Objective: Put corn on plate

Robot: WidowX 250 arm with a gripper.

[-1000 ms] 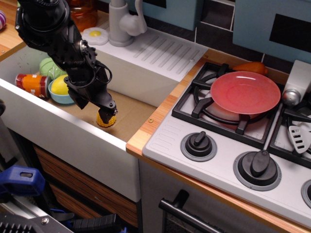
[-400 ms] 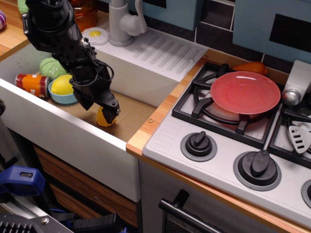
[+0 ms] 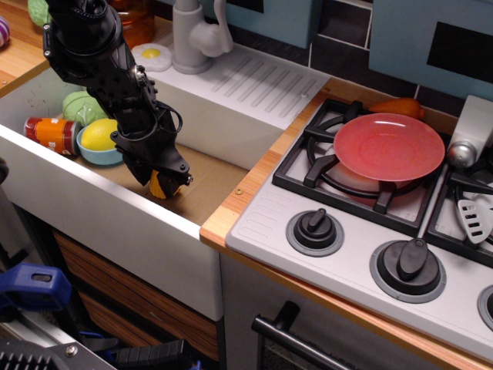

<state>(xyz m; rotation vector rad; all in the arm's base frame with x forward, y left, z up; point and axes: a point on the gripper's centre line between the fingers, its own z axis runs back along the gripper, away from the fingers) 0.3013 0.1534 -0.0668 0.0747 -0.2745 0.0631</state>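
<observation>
The corn (image 3: 157, 186) is a small yellow bumpy piece on the brown floor of the sink, mostly hidden by my gripper. My black gripper (image 3: 164, 182) reaches down from the upper left, and its fingers (image 3: 176, 174) are closed around the corn at floor level. The red-pink plate (image 3: 389, 146) lies flat on the stove's black grate at the right, far from the gripper and with nothing on it.
A light-blue bowl (image 3: 96, 154) holding a smooth yellow lemon (image 3: 98, 134), an orange can (image 3: 53, 132) and a green item (image 3: 82, 106) sit at the sink's left. The wooden counter edge (image 3: 245, 187) separates sink and stove. A faucet (image 3: 192, 35), an orange item (image 3: 395, 107) and stove knobs (image 3: 315, 229) are nearby.
The gripper has come down over the corn and shifted slightly right. The corn, mostly visible below the fingers before, is now mostly covered and has stayed in about the same spot.
</observation>
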